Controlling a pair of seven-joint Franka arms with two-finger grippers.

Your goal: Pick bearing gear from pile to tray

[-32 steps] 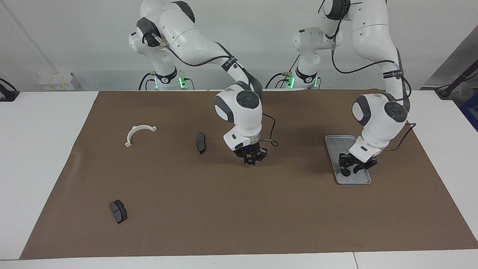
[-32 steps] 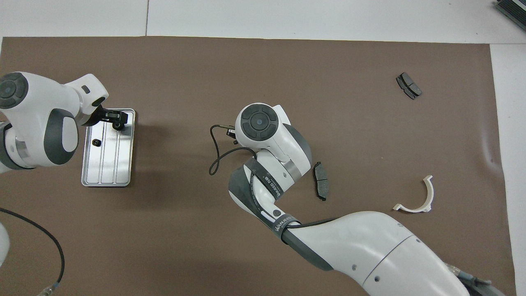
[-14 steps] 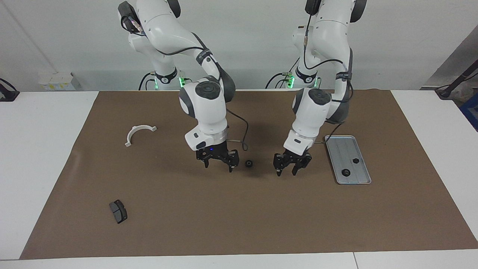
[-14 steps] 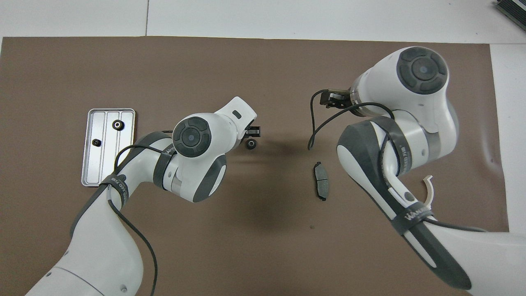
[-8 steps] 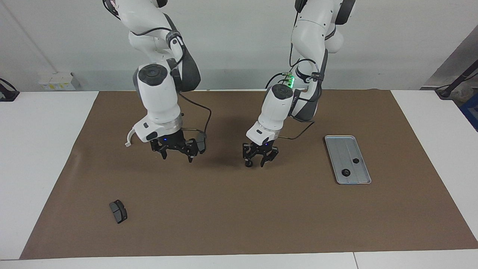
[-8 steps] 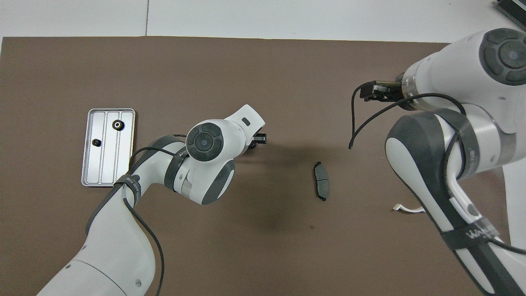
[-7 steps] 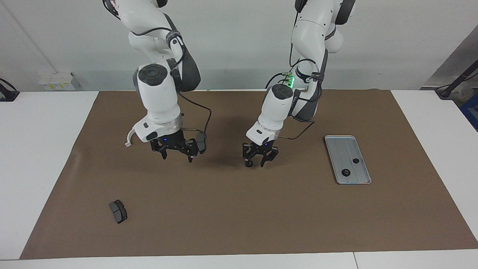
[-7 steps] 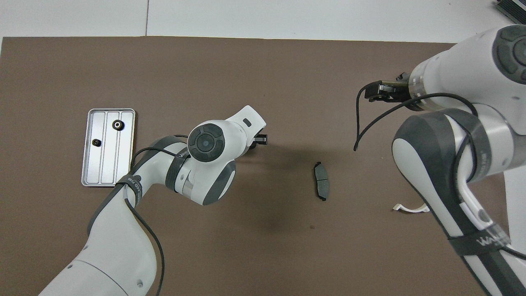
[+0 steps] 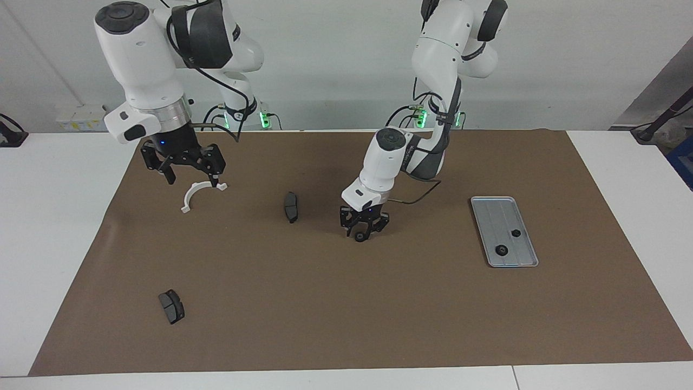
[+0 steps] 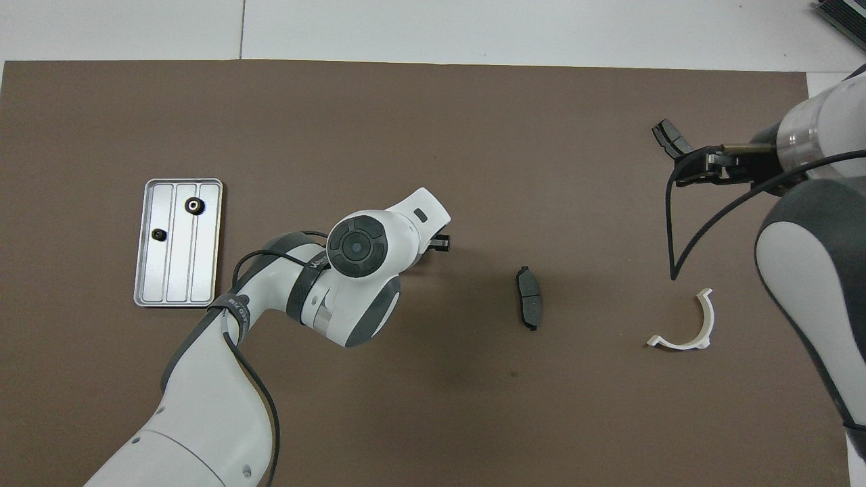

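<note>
The left claw (image 9: 364,226) was low in the middle of the worktop (image 9: 346,303), part open at a small black gear (image 9: 359,236). The right claw (image 9: 183,162) hung open over the right side of the worktop. Two gears sat in the tray (image 9: 490,211) near the left arm's edge

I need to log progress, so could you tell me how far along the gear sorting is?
Done: two small black gears lie in the tray. In hand: the left pincer is down at a third small black round piece on the brown mat; whether it grips it is unclear. The right pincer waits, open, raised over the right side of the mat. Left: carrying that piece to the tray.
</note>
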